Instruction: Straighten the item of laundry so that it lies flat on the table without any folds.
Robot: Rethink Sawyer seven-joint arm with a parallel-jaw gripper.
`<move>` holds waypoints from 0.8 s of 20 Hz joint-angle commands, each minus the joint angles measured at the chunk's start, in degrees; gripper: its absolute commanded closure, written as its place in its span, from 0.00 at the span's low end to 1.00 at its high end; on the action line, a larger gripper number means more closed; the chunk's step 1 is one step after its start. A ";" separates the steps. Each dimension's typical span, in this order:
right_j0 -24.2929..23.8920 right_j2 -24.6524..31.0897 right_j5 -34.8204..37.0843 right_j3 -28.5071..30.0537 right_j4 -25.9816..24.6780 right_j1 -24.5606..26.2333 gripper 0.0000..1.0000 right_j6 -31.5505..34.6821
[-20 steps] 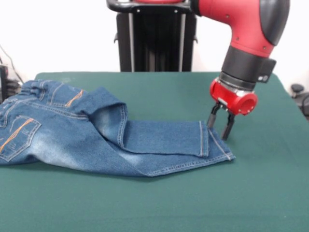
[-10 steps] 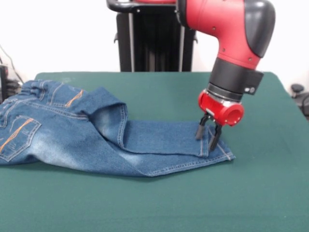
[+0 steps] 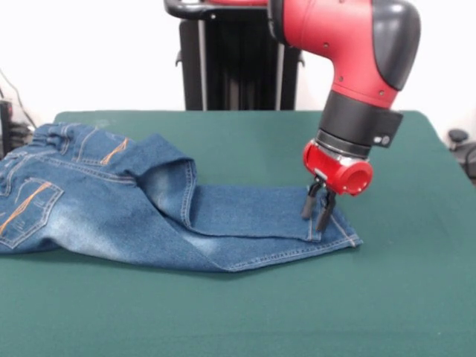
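The blue denim jeans (image 3: 111, 201) lie on the dark green table (image 3: 238, 312), waistband and orange-stitched pockets at the left, legs running right. One leg is folded over the other, and its hem ends near the right end. My gripper (image 3: 315, 212) stands at that upper hem, pointing down. Its fingers (image 3: 307, 206) are still well apart with the hem edge between them and touch the cloth. The lower leg's hem sticks out a little further right.
The black pedestal (image 3: 238, 59) stands behind the table's far edge. Dark equipment shows at the left edge (image 3: 6, 126) and at the right edge (image 3: 457, 137). The jeans reach the picture's left edge. Bare green table lies in front and to the right.
My gripper moved left from beside the leg ends onto the upper leg's hem, dropped slightly, and its fingers narrowed. The jeans have not visibly moved.
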 commanded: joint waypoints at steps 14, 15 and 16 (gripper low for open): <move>1.97 5.96 -1.92 2.64 0.13 3.55 0.00 11.07; 1.34 6.58 -2.09 3.39 -0.76 2.89 0.00 11.17; 0.88 7.00 -2.12 4.28 -1.62 2.14 0.00 11.12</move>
